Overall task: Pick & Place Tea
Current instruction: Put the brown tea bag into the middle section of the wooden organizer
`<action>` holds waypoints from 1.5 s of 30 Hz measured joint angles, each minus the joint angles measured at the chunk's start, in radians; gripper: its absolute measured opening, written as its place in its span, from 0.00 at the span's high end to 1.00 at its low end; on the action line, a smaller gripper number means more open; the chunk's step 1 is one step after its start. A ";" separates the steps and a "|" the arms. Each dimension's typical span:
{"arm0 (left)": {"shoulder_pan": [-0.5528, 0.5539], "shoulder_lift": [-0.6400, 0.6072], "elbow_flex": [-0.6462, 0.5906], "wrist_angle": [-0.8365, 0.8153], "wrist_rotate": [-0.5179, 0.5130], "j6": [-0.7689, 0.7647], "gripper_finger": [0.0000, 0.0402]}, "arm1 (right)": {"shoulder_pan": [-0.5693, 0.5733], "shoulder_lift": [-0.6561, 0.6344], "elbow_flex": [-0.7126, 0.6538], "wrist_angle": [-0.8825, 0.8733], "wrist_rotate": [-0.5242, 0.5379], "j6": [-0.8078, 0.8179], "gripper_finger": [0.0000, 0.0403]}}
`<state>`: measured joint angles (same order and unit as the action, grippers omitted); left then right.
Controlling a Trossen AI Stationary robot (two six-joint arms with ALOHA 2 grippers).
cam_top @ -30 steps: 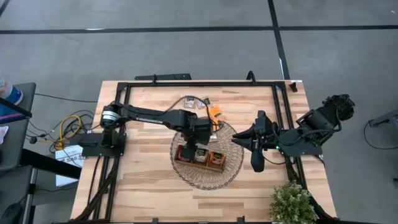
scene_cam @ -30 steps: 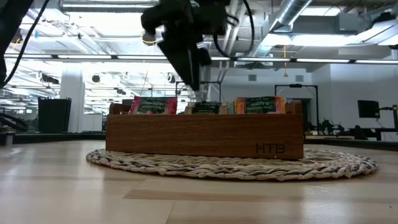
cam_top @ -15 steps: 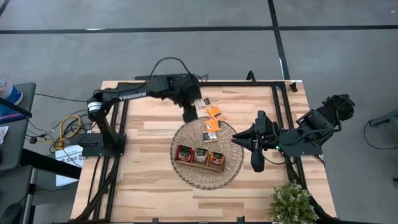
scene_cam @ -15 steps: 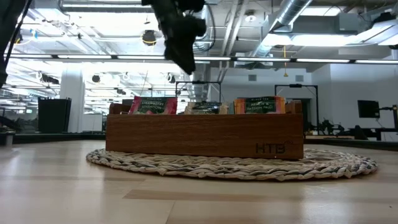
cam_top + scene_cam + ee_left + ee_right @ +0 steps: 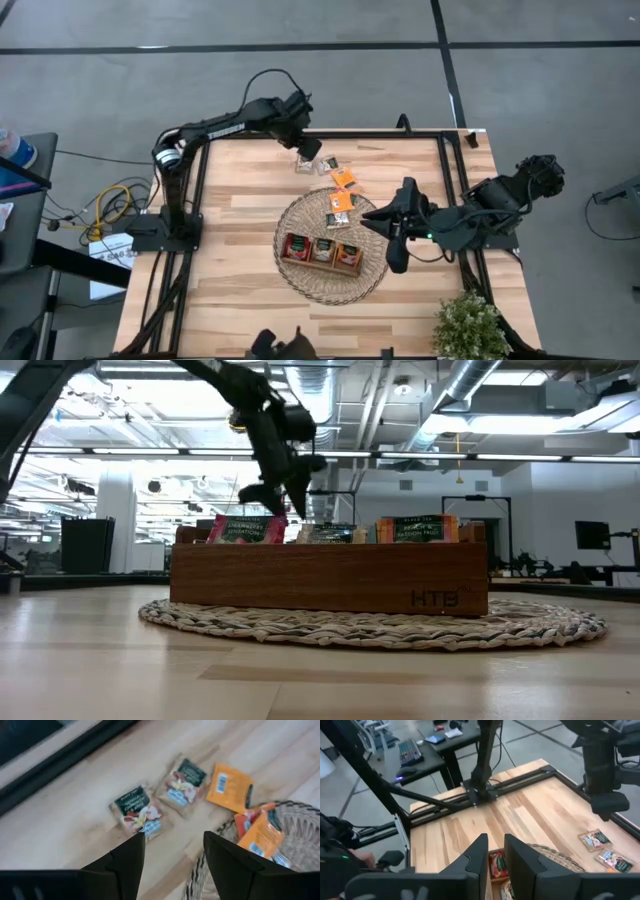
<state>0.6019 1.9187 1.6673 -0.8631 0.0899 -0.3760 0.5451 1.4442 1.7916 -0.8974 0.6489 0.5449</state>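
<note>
Several tea sachets lie loose near the table's far edge: two pale ones (image 5: 139, 812) (image 5: 182, 785), an orange one (image 5: 229, 787), and orange ones (image 5: 260, 832) on the wicker basket's rim (image 5: 290, 215). My left gripper (image 5: 174, 836) (image 5: 307, 150) hangs open above the pale ones, holding nothing. The wooden tray (image 5: 330, 575) stands in the basket with sachets upright in its three compartments, a red one (image 5: 247, 528) among them. My right gripper (image 5: 368, 216) (image 5: 495, 840) hovers shut and empty, high over the basket's right side.
A black frame rail (image 5: 330, 133) runs along the far edge just behind the loose sachets. A potted plant (image 5: 468, 325) stands at the near right corner. Bare wood (image 5: 230, 260) lies left of the basket.
My left gripper has swung from above the tray in the basket toward the table's far edge, rolling about its own axis on the way, and now hangs over the loose sachets. My right gripper has edged a little toward the basket.
</note>
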 joint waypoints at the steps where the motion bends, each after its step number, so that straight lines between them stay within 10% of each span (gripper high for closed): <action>1: 0.006 0.018 0.000 -0.005 -0.009 -0.004 0.51 | 0.000 0.001 0.000 0.001 -0.004 0.000 0.87; 45: 0.053 0.301 0.003 0.075 -0.025 0.071 0.57 | -0.116 0.000 0.000 0.048 -0.112 0.003 0.87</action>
<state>0.6553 2.2192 1.6703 -0.7877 0.0650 -0.3045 0.4290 1.4445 1.7916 -0.8497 0.5373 0.5484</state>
